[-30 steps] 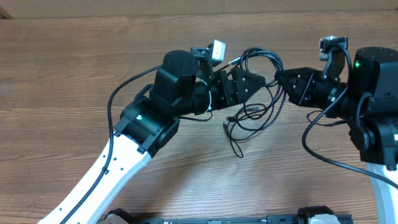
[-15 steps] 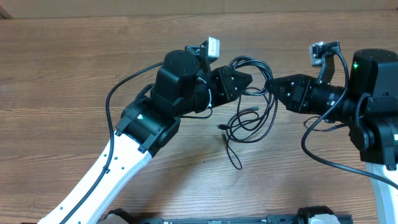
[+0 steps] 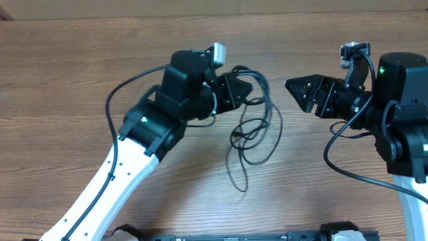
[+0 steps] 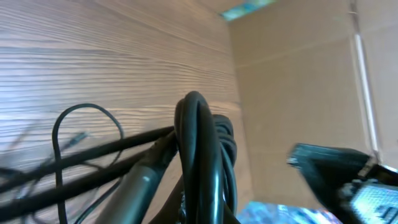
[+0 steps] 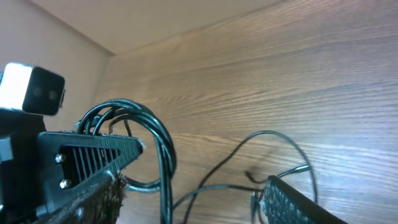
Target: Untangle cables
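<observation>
The cables (image 3: pixel 257 124) are thin black cords bunched in loops, and they hang from my left gripper (image 3: pixel 246 87), which is shut on their upper loops. Loose strands trail down onto the wood, ending at a tail (image 3: pixel 235 181). In the left wrist view the cable bundle (image 4: pixel 198 143) arches right over the jaws and hides them. My right gripper (image 3: pixel 294 92) stands open to the right of the cables with nothing in it. From the right wrist, its fingers (image 5: pixel 292 202) frame the cable loops (image 5: pixel 163 146), which are held by the left gripper (image 5: pixel 87 152).
The wooden table (image 3: pixel 80 80) stretches to the left and toward the front. A cardboard wall (image 4: pixel 298 81) borders the far edge. The left arm's thick black wire (image 3: pixel 114 107) arcs out beside that arm, and the right arm's own wire (image 3: pixel 334 150) loops beneath it.
My left gripper shut on the cable bundle and drew it left. My right gripper let go and opened. The strands now hang longer below the left gripper.
</observation>
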Robot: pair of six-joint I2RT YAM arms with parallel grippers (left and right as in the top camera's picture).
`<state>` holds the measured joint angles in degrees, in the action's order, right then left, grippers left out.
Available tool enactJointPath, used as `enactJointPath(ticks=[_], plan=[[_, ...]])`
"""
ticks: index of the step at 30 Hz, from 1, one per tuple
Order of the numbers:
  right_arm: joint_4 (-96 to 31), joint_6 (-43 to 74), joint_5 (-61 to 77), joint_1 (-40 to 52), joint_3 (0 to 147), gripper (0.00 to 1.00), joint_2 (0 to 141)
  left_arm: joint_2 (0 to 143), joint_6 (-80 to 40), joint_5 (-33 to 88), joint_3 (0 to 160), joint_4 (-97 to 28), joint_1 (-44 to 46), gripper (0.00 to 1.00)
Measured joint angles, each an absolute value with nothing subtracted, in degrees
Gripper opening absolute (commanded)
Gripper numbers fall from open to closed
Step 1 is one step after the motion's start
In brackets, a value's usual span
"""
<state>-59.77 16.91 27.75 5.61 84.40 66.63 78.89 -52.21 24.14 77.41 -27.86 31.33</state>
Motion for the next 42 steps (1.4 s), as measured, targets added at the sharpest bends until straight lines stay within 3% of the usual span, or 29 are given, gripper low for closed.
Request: enactJointPath(ticks=[10, 19, 23, 36, 42], plan=[[-62.4, 16.0, 26.5, 5.6, 92.3, 0.66, 77.1, 78.9, -47.1, 24.3, 77.4, -32.2, 26.4, 0.04], [-82.7, 11.3, 21.3, 5.6, 122.9, 0.65, 91.3, 78.9, -44.8, 24.6, 77.4, -32.7, 26.1, 0.04], [-85.8, 9.5, 19.6, 5.6, 129.8, 0.64, 93.8, 78.9, -44.7, 24.6, 77.4, -32.7, 26.1, 0.04], [-96.6, 7.7, 12.2, 5.6, 131.6, 0.68, 94.0, 78.9, -44.5, 24.6, 77.4, -33.0, 26.1, 0.04], [-95.6, 8.9, 7.6, 5.6, 123.7, 0.67, 93.8, 78.9, -44.3, 24.6, 77.4, -33.1, 26.1, 0.04]])
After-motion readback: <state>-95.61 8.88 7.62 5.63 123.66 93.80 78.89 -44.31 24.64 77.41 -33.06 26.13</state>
